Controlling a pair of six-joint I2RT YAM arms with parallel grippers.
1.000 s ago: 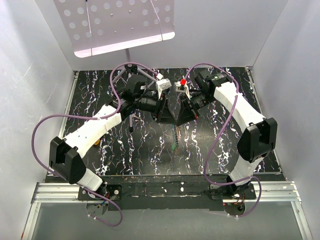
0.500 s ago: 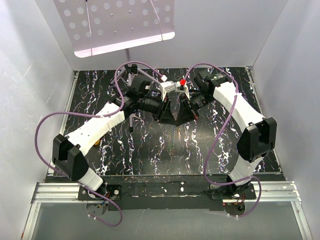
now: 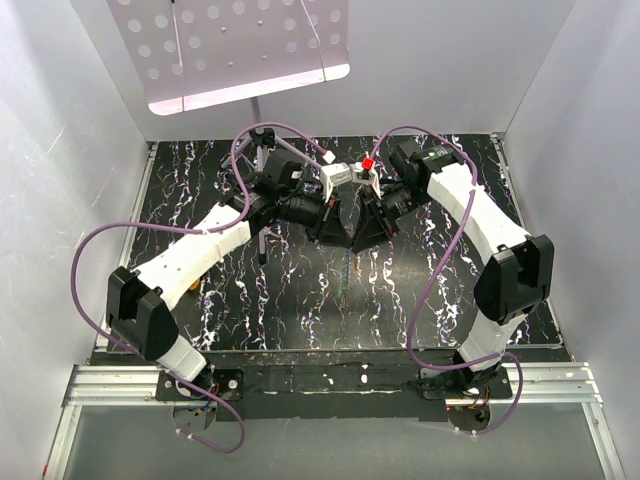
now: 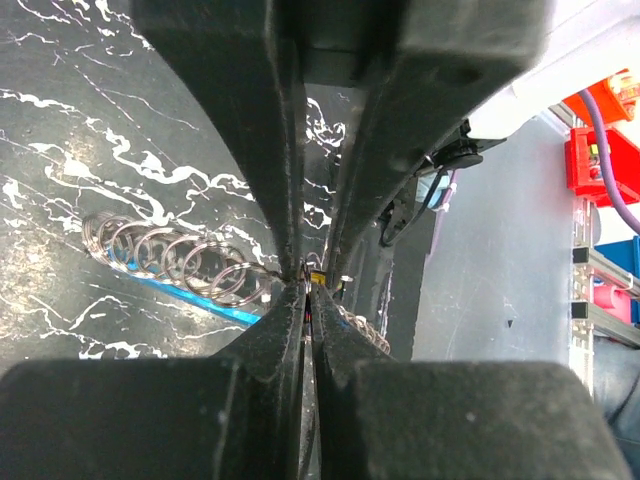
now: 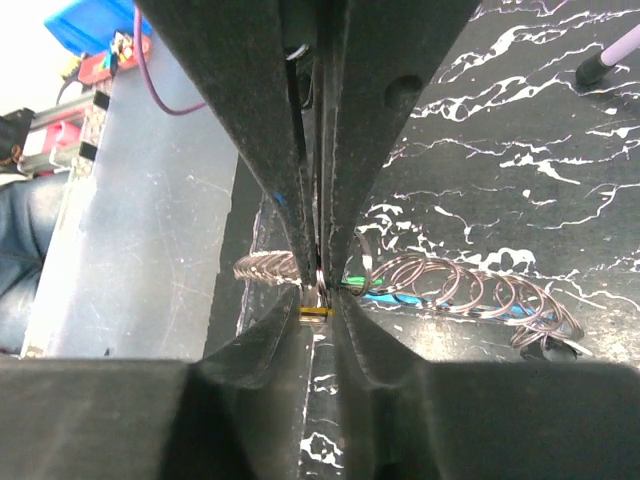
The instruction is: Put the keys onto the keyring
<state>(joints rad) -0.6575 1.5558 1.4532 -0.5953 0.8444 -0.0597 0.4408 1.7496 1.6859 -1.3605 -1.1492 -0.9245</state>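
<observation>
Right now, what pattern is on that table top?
The table top is black with white marble-like veins, clearest in the top view.

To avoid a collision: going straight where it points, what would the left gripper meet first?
Probably the right gripper, tip to tip with the left gripper on the ring chain; depth unclear.

Black, white-veined marble-pattern table (image 3: pixel 290 300); silver keyring chain (image 4: pixel 180 262); 2 white-shelled arms (image 3: pixel 190 255).
</observation>
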